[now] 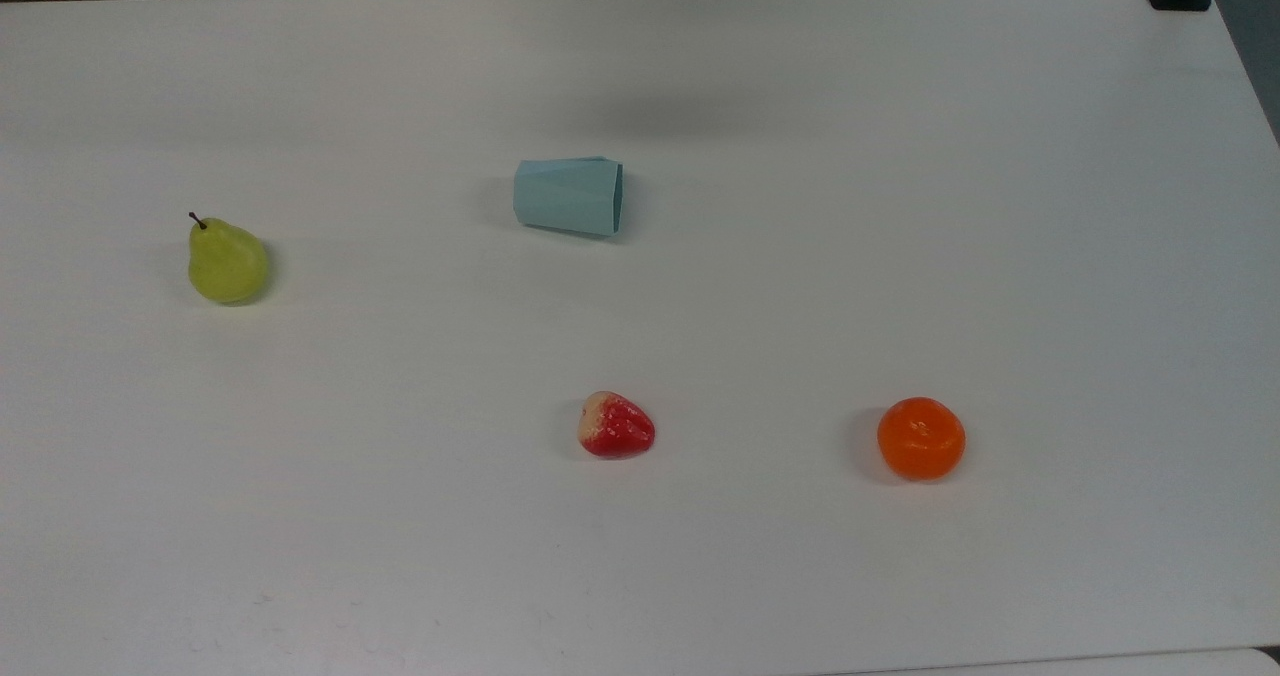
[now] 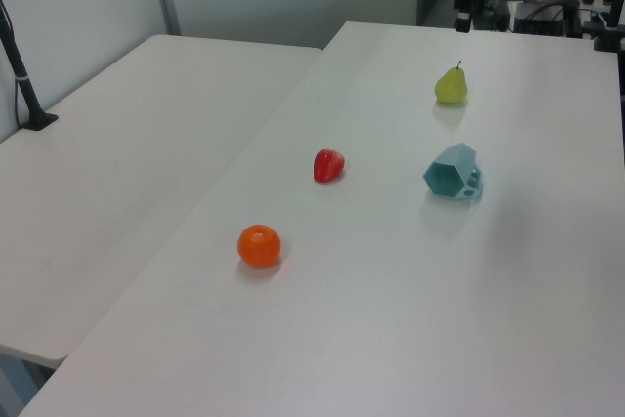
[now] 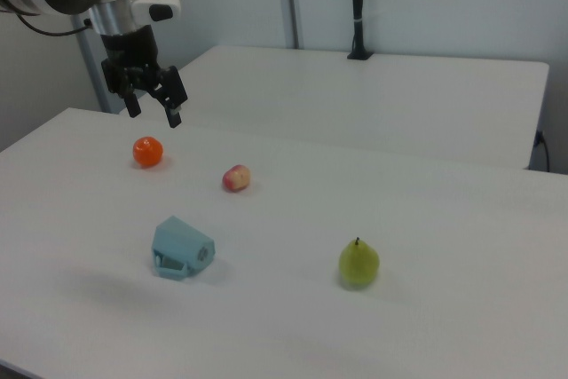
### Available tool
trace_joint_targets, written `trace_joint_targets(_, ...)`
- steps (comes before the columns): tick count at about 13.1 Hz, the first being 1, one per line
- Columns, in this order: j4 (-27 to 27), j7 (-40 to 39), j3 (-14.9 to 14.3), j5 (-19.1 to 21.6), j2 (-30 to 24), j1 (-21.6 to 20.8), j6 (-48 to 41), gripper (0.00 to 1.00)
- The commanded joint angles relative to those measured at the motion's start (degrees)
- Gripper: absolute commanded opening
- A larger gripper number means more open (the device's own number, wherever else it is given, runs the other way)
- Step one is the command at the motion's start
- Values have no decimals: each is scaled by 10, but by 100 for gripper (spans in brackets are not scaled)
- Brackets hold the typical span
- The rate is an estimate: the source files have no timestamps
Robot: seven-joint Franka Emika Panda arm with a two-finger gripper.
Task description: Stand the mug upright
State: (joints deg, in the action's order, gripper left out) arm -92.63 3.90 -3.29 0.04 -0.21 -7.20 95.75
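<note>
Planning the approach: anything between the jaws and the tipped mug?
Nothing visible. The gripper hangs open in the air above the table; the mug lies on its side alone, apart from the orange, strawberry and pear.

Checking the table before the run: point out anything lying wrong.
The mug lies tipped on its side mid-table, rim toward the top view's right. The pear, strawberry and orange look fine.

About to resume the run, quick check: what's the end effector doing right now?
End effector: open, holding nothing, up in the air well clear of the mug, which lies on its side.
</note>
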Motion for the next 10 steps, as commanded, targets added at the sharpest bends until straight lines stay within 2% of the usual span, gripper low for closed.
trace_joint_targets(1, -16, -12, -3, 3, -10, -5, -4, 100)
trace_joint_targets(6, -15, -13, -2, 0, -8, -5, 1, 100)
trace_joint_targets(8, -15, -12, 2, -16, -7, -11, 1, 100)
trace_joint_targets(10, -19, 0, 20, -45, -1, -27, 0, 100)
